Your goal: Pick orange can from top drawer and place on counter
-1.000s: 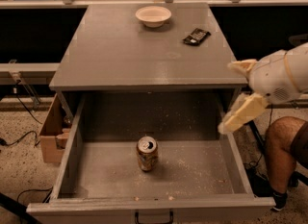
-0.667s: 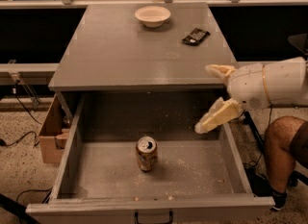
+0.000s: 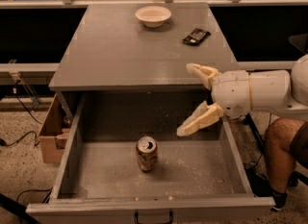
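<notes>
The orange can [image 3: 146, 153] stands upright on the floor of the open top drawer [image 3: 72, 146], near its middle, silver top up. My gripper [image 3: 189, 99] comes in from the right at the end of a white arm. It hangs open and empty over the drawer's back right part, up and to the right of the can. One pale finger [image 3: 201, 73] is at the level of the counter's front edge, the other [image 3: 198, 120] is lower, over the drawer. The grey counter [image 3: 120, 50] lies behind the drawer.
A white bowl [image 3: 153, 16] and a small dark packet [image 3: 196, 36] lie at the back of the counter. A wooden box [image 3: 50, 131] stands on the floor left of the drawer. A person's leg [image 3: 284, 155] is at the right.
My gripper has moved left from beside the drawer's right wall to over the drawer's back right part, closer to the can. The can has not moved.
</notes>
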`<state>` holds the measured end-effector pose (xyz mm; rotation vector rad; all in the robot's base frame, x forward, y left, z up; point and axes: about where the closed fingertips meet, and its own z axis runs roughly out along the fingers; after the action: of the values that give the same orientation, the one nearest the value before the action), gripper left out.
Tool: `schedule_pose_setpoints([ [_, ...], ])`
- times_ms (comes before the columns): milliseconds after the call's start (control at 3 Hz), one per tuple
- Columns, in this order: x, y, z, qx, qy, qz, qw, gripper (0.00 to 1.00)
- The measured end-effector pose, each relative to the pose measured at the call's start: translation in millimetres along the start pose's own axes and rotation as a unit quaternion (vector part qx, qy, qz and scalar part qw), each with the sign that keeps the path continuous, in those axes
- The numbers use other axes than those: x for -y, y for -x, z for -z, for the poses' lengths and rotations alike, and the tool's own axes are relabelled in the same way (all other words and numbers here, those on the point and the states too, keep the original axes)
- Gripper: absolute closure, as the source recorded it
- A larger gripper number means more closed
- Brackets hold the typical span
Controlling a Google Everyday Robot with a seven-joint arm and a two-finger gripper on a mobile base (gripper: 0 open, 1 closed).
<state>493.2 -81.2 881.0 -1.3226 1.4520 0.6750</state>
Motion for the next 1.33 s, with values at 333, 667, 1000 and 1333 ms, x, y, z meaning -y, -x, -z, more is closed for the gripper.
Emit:
schedule_pose_setpoints([
  [333,-0.1,-0.1,-0.1,0.0,0.0,0.0,1.0,0.0],
  [667,-16.6,-33.4,-31.4,-0.025,0.012,-0.01,0.9996,0.0],
  [1000,-36.6,-66.7,-67.0,-0.031,0.03,-0.012,0.999,0.0],
  [1333,-50.7,-99.7,-102.4,-0.035,0.05,-0.015,0.998,0.0],
])
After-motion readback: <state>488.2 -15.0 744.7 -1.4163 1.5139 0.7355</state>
